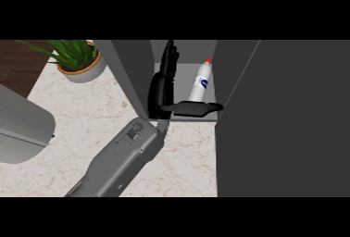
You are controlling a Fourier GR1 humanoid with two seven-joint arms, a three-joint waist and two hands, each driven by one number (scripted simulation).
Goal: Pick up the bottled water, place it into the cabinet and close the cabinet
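1. Grey forearm [126, 157] crosses the marble tabletop [75, 111] into the cabinet [287, 115].
2. Left hand [164, 88] is released, fingers straight, thumb beside the bottle's base.
3. Water bottle [200, 83] stands upright inside, free, near the right wall.
4. Potted plant [78, 60] sits left, well apart.

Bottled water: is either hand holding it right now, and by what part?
Nothing is held. The bottled water stands by itself inside the cabinet. The hand beside it has straight fingers, thumb pointing toward the bottle's base, with no visible grasp.
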